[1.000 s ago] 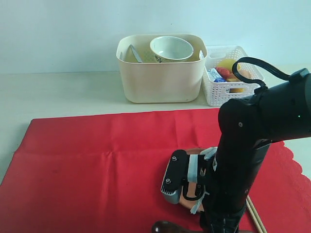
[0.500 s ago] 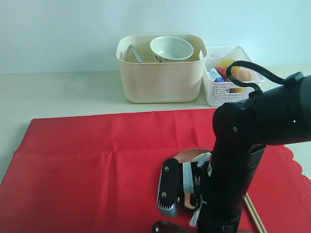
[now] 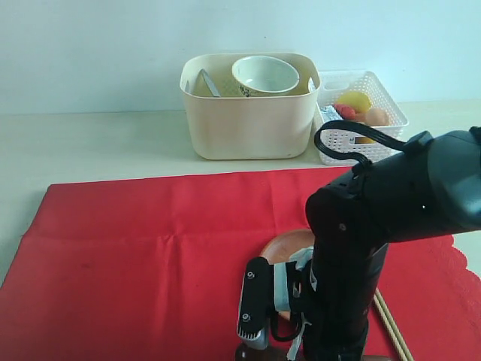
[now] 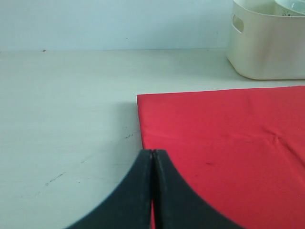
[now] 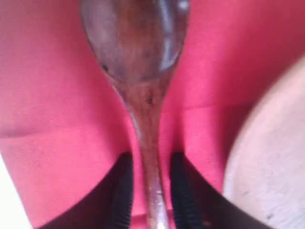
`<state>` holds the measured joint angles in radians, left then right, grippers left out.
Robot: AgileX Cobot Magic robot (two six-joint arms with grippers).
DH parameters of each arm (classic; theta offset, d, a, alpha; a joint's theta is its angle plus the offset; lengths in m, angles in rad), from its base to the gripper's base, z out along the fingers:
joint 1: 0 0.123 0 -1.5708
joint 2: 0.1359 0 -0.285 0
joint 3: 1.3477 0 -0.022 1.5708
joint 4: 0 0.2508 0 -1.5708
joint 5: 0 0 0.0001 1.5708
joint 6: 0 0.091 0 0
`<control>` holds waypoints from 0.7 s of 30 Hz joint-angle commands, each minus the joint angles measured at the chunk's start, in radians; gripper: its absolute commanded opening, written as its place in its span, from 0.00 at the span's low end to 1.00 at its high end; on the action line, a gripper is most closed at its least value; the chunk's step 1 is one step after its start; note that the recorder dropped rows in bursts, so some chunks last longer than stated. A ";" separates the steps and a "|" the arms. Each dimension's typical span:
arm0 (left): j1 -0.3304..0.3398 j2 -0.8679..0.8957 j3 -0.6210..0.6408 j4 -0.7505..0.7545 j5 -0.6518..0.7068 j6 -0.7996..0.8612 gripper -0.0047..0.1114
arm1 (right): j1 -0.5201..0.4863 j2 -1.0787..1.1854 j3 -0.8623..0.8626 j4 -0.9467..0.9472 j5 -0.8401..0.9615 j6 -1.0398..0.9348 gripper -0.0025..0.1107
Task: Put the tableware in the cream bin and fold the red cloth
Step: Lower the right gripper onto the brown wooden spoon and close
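Observation:
The red cloth (image 3: pixel 150 241) lies spread flat on the table. On it, a dark brown spoon (image 5: pixel 136 43) lies lengthwise between the fingers of my right gripper (image 5: pixel 151 160). The jaws stand open, with strips of red showing on both sides of the handle. In the exterior view the arm hides most of the spoon (image 3: pixel 252 352). The round brown plate (image 3: pixel 289 244) sits just behind it and the wooden chopsticks (image 3: pixel 391 327) to its right. The cream bin (image 3: pixel 248 113) holds the pale bowl (image 3: pixel 264 75) and a metal utensil (image 3: pixel 209 81). My left gripper (image 4: pixel 152 151) is shut and empty, over the cloth's corner (image 4: pixel 228 143).
A white lattice basket (image 3: pixel 357 120) with foods stands right of the cream bin (image 4: pixel 267 43). Bare pale table lies left of and behind the cloth. The cloth's scalloped edge (image 3: pixel 455 248) is at the far right.
My right arm has moved only slightly, lowering a little over the spoon. The left gripper has stayed shut.

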<state>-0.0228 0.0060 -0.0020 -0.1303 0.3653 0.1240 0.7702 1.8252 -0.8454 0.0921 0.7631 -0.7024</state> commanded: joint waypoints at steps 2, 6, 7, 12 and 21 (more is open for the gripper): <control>-0.007 -0.006 0.002 -0.004 -0.010 -0.002 0.04 | -0.003 0.024 -0.017 -0.023 0.010 0.010 0.02; -0.007 -0.006 0.002 -0.004 -0.010 -0.002 0.04 | -0.003 0.024 -0.068 -0.012 0.057 0.027 0.02; -0.007 -0.006 0.002 -0.004 -0.010 -0.002 0.04 | -0.003 0.024 -0.081 0.003 0.073 0.027 0.02; -0.007 -0.006 0.002 -0.004 -0.010 -0.002 0.04 | -0.003 0.024 -0.135 0.131 0.154 0.023 0.02; -0.007 -0.006 0.002 -0.004 -0.010 -0.002 0.04 | -0.003 0.023 -0.202 0.197 0.172 0.015 0.02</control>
<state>-0.0228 0.0060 -0.0020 -0.1303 0.3653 0.1240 0.7702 1.8487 -1.0229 0.2698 0.9315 -0.6807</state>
